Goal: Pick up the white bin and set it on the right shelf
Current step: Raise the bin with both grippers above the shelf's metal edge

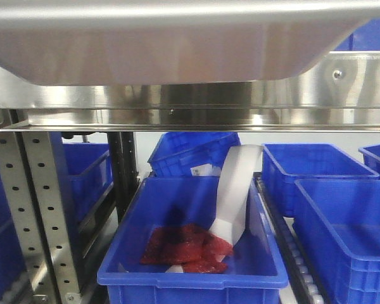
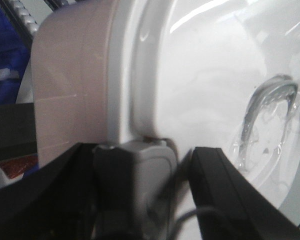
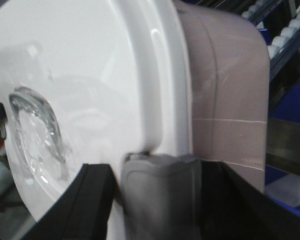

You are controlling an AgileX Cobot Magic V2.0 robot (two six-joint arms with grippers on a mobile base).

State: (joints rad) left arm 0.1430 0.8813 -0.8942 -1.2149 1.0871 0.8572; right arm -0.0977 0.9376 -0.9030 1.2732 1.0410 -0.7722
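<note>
Filling the top of the front view, the white bin (image 1: pixel 164 54) sits just above the front shelf (image 1: pixel 196 101) rail. Below, a blue bin (image 1: pixel 190 278) holds red pieces (image 1: pixel 183 247); a label (image 1: pixel 204 170) behind is unreadable.

Left wrist view: the left gripper (image 2: pixel 142 157) straddles the bin's grey latch (image 2: pixel 145 180), but its grip cannot be judged.

Right wrist view: the right gripper (image 3: pixel 160 167) is clamped on the other latch (image 3: pixel 160 195).

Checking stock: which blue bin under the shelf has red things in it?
The front centre blue bin: red items lie on its floor beside a white strip. The bin to its right shows none.
</note>
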